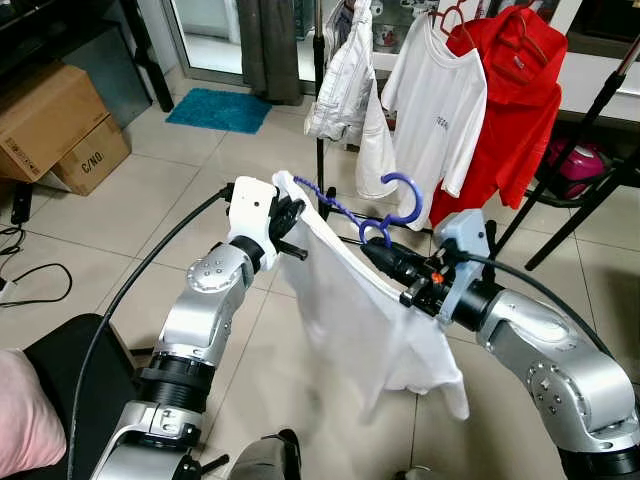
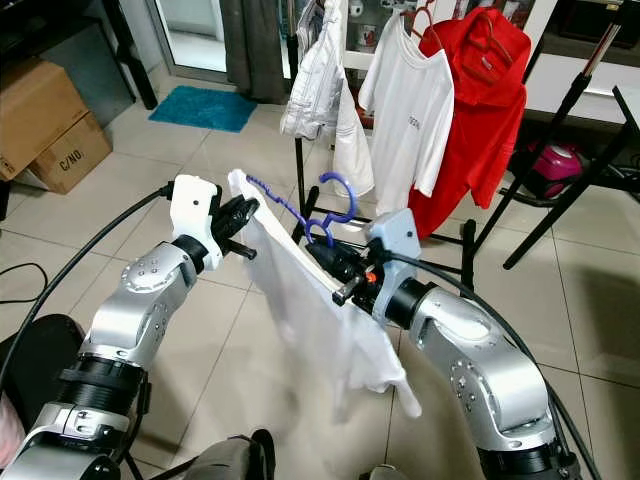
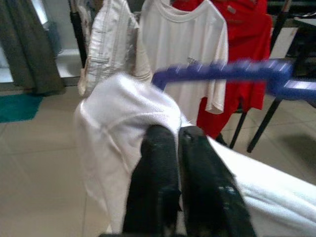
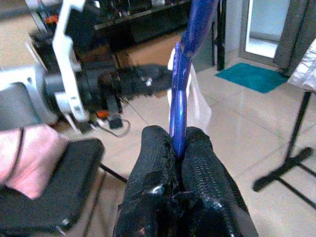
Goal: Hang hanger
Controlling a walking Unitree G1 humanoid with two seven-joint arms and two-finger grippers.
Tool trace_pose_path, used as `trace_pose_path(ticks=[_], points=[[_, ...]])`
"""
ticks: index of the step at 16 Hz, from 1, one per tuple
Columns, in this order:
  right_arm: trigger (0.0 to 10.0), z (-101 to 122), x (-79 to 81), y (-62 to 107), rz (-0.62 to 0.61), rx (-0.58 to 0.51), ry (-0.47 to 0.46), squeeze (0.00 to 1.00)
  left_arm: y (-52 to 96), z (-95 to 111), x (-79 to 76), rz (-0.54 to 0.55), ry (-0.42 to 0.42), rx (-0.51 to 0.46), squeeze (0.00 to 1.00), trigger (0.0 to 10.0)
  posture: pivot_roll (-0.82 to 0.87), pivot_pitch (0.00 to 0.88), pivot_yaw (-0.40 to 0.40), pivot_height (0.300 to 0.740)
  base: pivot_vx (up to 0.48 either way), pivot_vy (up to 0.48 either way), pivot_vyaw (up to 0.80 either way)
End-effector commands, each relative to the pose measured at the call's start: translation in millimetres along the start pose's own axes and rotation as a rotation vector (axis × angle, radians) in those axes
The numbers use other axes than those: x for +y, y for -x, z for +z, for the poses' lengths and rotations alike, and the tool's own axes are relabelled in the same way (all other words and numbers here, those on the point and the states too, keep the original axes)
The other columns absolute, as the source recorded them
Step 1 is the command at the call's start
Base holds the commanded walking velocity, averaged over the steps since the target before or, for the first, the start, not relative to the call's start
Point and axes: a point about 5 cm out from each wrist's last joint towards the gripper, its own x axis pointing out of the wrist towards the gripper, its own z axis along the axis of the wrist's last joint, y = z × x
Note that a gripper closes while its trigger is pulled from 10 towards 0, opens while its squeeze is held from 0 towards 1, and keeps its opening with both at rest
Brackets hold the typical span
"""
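You have the blue plastic hanger (image 1: 385, 205) with its limp white shirt (image 1: 365, 320) held up between both arms, just before the black metal clothes rack (image 1: 320, 150). Your right hand (image 4: 178, 148) is clamped on the hanger near its hook; your left hand (image 3: 173, 148) is closed on the shirt's shoulder. The hanger is stiff and light, the cloth soft and likely to slip. The rack's rail is cut off above.
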Motion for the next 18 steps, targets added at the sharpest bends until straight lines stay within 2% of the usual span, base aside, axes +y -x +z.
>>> trace_pose_path(ticks=[1,2,3,7,8,9,10,12,13,14,16,18], points=[[10.0,-2,0.6,-1.7,0.006,0.034,0.058,0.0,-1.4,14,3.6,-0.013,-0.005,-0.052,0.0,0.0,-0.07,0.082,0.083,0.74,0.0,0.0,0.0],[10.0,-7,0.8,-1.9,0.008,0.077,0.095,0.0,-2.2,21,7.8,-0.014,0.015,-0.075,0.0,0.0,-0.07,0.082,0.082,0.74,0.0,0.0,0.0],[10.0,-8,1.0,-1.9,0.01,0.078,0.089,0.0,-2.5,25,12.2,-0.01,0.016,-0.081,0.0,0.0,-0.07,0.083,0.081,0.74,0.0,0.0,0.0],[10.0,-16,-0.1,0.2,0.021,0.168,0.167,0.0,-1.4,30,20.3,-0.058,-0.056,-0.053,0.0,0.0,-0.08,0.084,0.079,0.74,0.0,0.0,0.0],[10.0,-27,-1.3,3.9,0.044,0.272,0.259,0.0,-0.2,33,25.9,-0.081,-0.099,-0.04,0.0,0.0,-0.08,0.086,0.077,0.74,0.0,0.0,0.0],[10.0,-29,-0.7,4.5,0.053,0.284,0.26,0.0,0.2,33,26.3,-0.098,-0.105,-0.035,0.0,0.0,-0.08,0.086,0.077,0.74,0.0,0.0,0.0],[10.0,-30,1.9,4.8,0.077,0.288,0.24,0.0,4.1,27,21.4,-0.218,-0.15,0.025,0.0,0.0,-0.08,0.088,0.076,0.74,0.0,0.0,0.0],[10.0,-30,2.2,4.7,0.08,0.287,0.245,0.0,7.5,20,20.2,-0.272,-0.204,0.09,0.0,0.0,-0.08,0.088,0.076,0.74,0.0,0.0,0.0],[10.0,-24,-0.1,3.6,0.055,0.243,0.214,0.0,9.8,13,27.4,-0.223,-0.251,0.149,0.0,0.0,-0.08,0.089,0.076,0.74,0.0,0.0,0.0],[10.0,-22,-1.6,3.5,0.046,0.225,0.201,0.0,10.6,10,31.4,-0.192,-0.27,0.169,0.0,0.0,-0.08,0.089,0.076,0.74,0.0,0.0,0.0],[10.0,-13,-4.8,4.1,0.031,0.165,0.147,0.0,13.9,2,37.1,-0.152,-0.366,0.209,0.0,0.0,-0.08,0.091,0.077,0.74,0.0,0.0,0.0],[10.0,-5,-7.3,4.1,0.021,0.108,0.088,0.0,14.7,-1,33.6,-0.139,-0.371,0.163,0.0,0.0,-0.08,0.091,0.076,0.74,0.0,0.0,0.0]])
